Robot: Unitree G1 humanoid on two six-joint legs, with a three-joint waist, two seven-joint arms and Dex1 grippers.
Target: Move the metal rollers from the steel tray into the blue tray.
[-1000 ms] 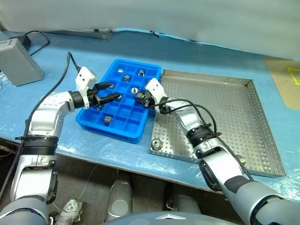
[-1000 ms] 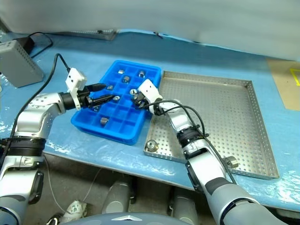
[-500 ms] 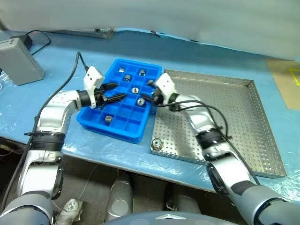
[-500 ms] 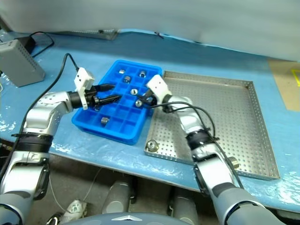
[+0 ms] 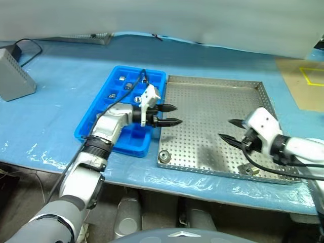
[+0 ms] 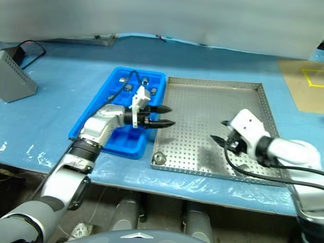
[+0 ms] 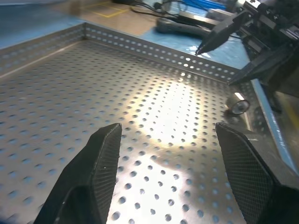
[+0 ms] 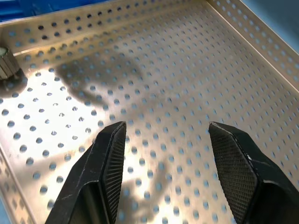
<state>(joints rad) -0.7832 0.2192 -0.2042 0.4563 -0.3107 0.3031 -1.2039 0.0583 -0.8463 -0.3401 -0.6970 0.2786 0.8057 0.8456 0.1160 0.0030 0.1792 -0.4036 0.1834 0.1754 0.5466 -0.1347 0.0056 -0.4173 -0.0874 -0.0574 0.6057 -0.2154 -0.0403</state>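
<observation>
Near edge of steel tray (image 5: 263, 98): two metal rollers (image 5: 164, 156) are lying there, one in the front left corner, the other (image 5: 246, 168) beside my right gripper (image 5: 229, 130).
Handling: probably hard, slick, dense; I am planning to pinch across the round sides.
Grippers: both are hanging spread, empty; left gripper (image 5: 171, 114) is hovering over the tray's left wall.
Blue tray (image 5: 85, 126): it is holding several rollers farther back.

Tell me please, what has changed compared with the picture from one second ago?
The right gripper left the blue tray, where it dropped a roller, and now hangs open over the steel tray. The left gripper, open throughout, swung from the blue tray across to the steel tray. Two metal rollers stayed in the steel tray.
</observation>
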